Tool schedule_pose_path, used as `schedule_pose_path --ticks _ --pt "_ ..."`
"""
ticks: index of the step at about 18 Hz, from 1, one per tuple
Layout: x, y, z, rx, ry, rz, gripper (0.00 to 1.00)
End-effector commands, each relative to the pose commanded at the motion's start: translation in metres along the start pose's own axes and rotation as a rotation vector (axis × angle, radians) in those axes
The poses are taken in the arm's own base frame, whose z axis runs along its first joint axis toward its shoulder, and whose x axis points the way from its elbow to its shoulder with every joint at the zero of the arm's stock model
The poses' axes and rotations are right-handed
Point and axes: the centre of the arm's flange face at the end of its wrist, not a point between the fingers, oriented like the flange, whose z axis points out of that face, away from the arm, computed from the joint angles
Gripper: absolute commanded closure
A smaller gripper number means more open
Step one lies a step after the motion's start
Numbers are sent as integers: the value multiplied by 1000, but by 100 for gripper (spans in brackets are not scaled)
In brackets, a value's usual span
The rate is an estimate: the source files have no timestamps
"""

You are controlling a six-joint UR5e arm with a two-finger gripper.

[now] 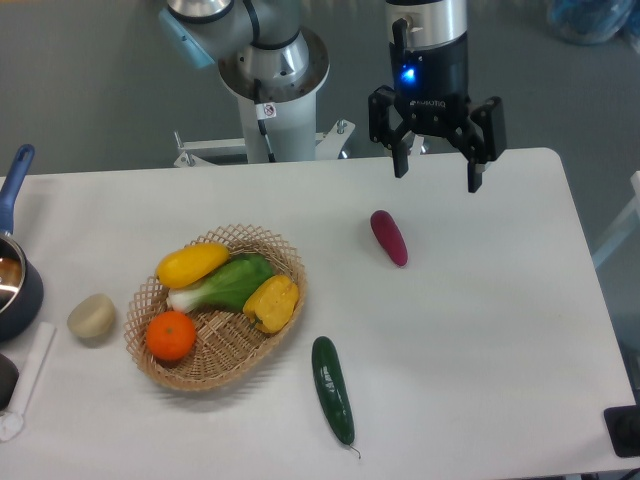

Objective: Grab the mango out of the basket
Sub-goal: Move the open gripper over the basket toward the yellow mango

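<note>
The mango (192, 264), a smooth yellow oval fruit, lies at the back left of the tan wicker basket (285, 250) on the left half of the table. Beside it in the basket are a green leafy vegetable (230, 284), a ridged yellow bell pepper (272, 303) and a round orange (171, 335). My gripper (437, 180) hangs open and empty above the table's back edge, far to the right of the basket, with its fingers pointing down.
A purple eggplant (388, 237) lies right of the basket, below the gripper. A dark green cucumber (332, 388) lies near the front. A pale potato (92, 315) sits left of the basket. A pot with a blue handle (12, 270) is at the left edge.
</note>
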Motion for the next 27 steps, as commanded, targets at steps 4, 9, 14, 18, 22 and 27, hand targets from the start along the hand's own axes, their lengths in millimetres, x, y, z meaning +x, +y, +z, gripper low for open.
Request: schedule_pose_path --ticks 4,9,14,18,22,27 --pt "0 -1 1 2 1 11 0" --pt "7 2 12 -7 24 1 0" --pt "29 9 38 4 29 -7 0" --pt "46 8 47 8 36 -75 0" --pt "56 -7 55 48 77 -123 0" --pt "60 -18 67 125 156 -278 0"
